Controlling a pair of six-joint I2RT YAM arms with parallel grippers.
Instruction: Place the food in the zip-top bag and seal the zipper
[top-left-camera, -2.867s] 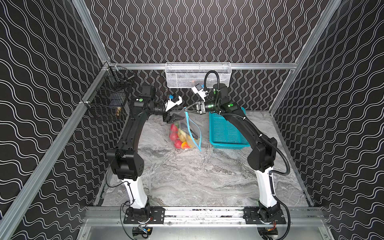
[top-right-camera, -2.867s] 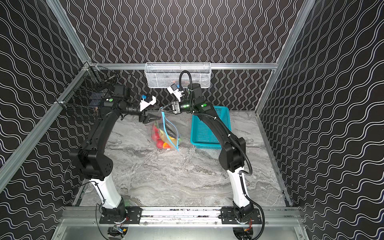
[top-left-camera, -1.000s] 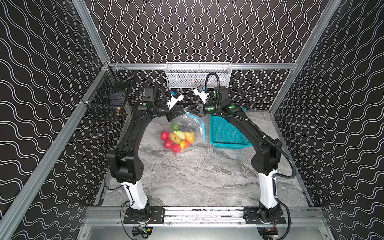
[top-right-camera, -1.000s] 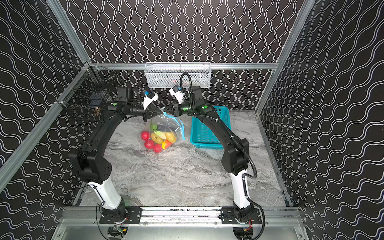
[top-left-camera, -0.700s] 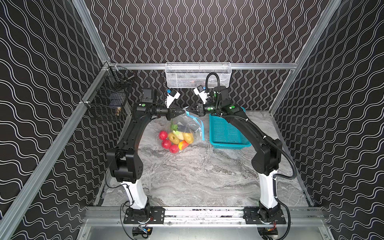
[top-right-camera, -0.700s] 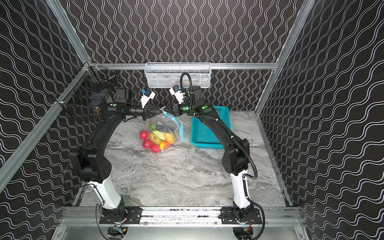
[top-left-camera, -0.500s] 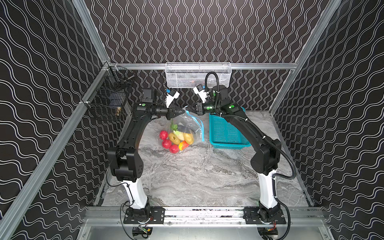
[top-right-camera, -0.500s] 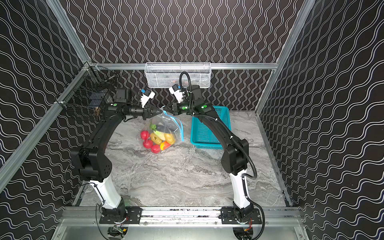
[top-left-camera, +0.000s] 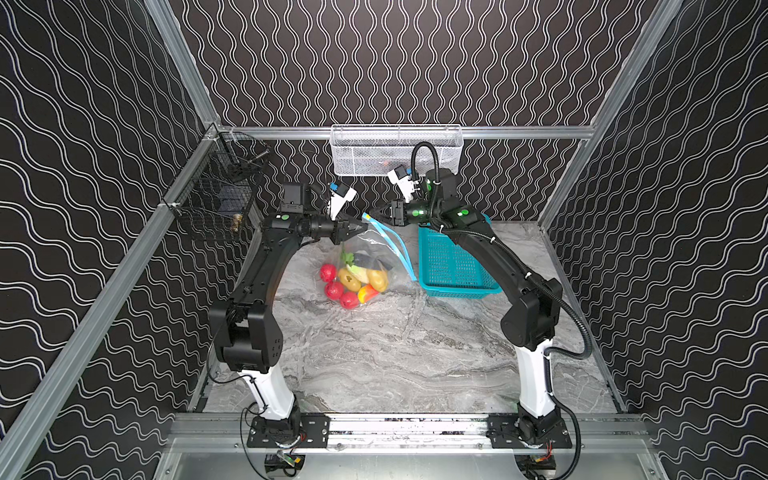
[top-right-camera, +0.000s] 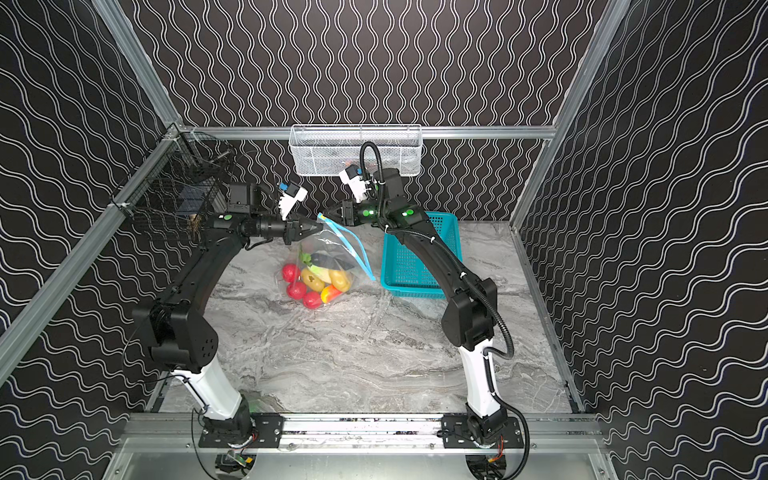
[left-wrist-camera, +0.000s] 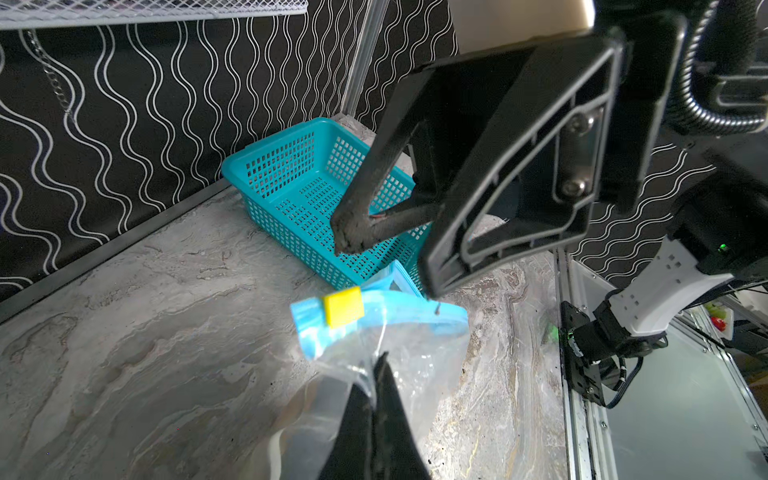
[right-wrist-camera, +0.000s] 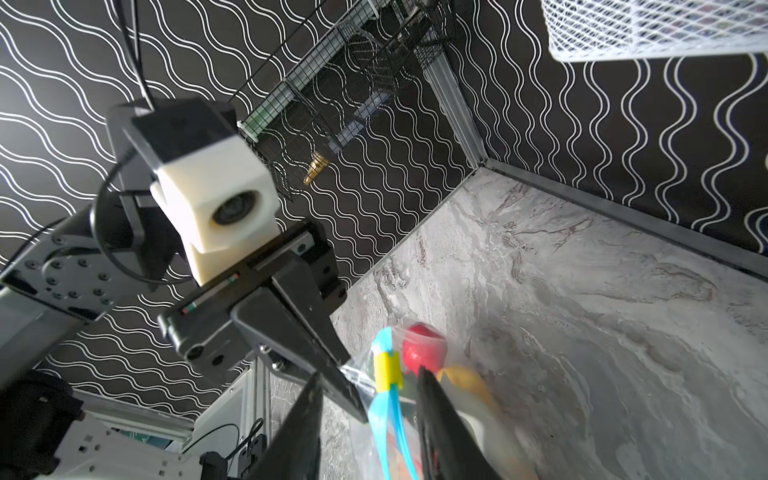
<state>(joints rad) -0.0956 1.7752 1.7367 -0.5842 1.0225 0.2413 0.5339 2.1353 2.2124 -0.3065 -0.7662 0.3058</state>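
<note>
Got food (top-left-camera: 353, 282) in bag (top-left-camera: 371, 243), sagging onto counter (top-left-camera: 395, 353) near back edge, middle; can't confirm leftmost tomato (top-left-camera: 327, 272) inside film. Above it: left gripper (left-wrist-camera: 376, 374) pinched tight on bag's top corner, holding mouth up; right gripper (right-wrist-camera: 368, 372) with jaws parted partway, gripping nothing, straddling zipper (top-left-camera: 399, 249) at yellow slider (left-wrist-camera: 343, 306), apparently not touching it. Reads as unsealed, going by tracks splitting below slider. Next: close square on slider, not on film; keep left hold taut; draw along strip toward loose end by basket (top-left-camera: 457, 286), back right; go slow, else risk pulling corner out of left pinch.
</note>
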